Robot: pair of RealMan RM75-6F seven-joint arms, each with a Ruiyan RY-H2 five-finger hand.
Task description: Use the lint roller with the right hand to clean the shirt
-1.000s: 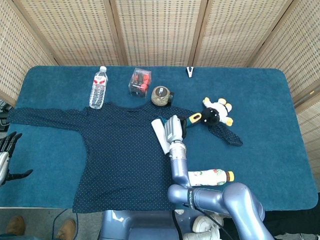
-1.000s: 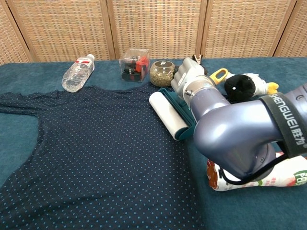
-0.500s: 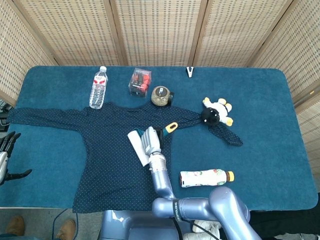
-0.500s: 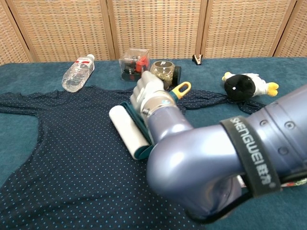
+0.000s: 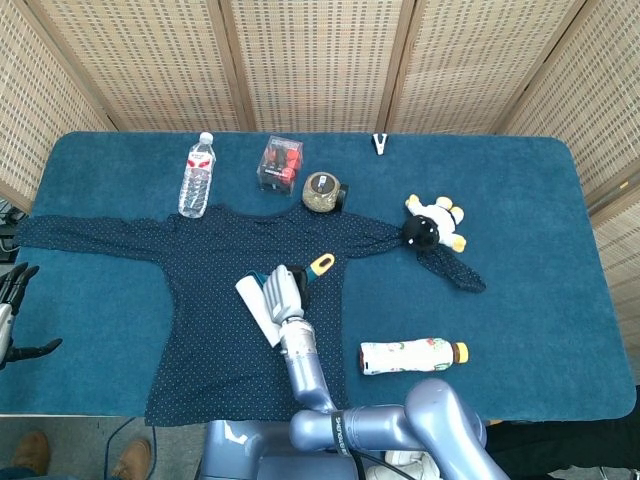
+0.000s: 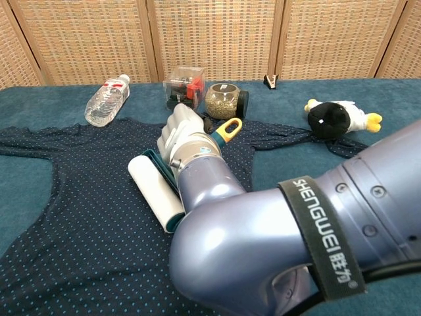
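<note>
A dark blue dotted shirt (image 5: 215, 300) (image 6: 79, 217) lies spread flat on the blue table. My right hand (image 5: 283, 292) (image 6: 180, 131) grips the lint roller over the middle of the shirt. The roller's white cylinder (image 5: 258, 310) (image 6: 154, 191) lies on the fabric, and its yellow handle end (image 5: 320, 264) (image 6: 228, 128) sticks out past the hand. My left hand (image 5: 12, 320) shows at the left edge of the head view, off the table, fingers spread and holding nothing.
Along the far side stand a water bottle (image 5: 196, 176), a clear box with red contents (image 5: 279, 163), a round jar (image 5: 322, 191) and a small clip (image 5: 380, 144). A plush toy (image 5: 433, 226) lies on the right sleeve. A drink bottle (image 5: 412, 354) lies near the front edge.
My right hand has carried the lint roller leftward and nearer across the shirt, from the right side of the chest to its middle. The left hand has stayed put.
</note>
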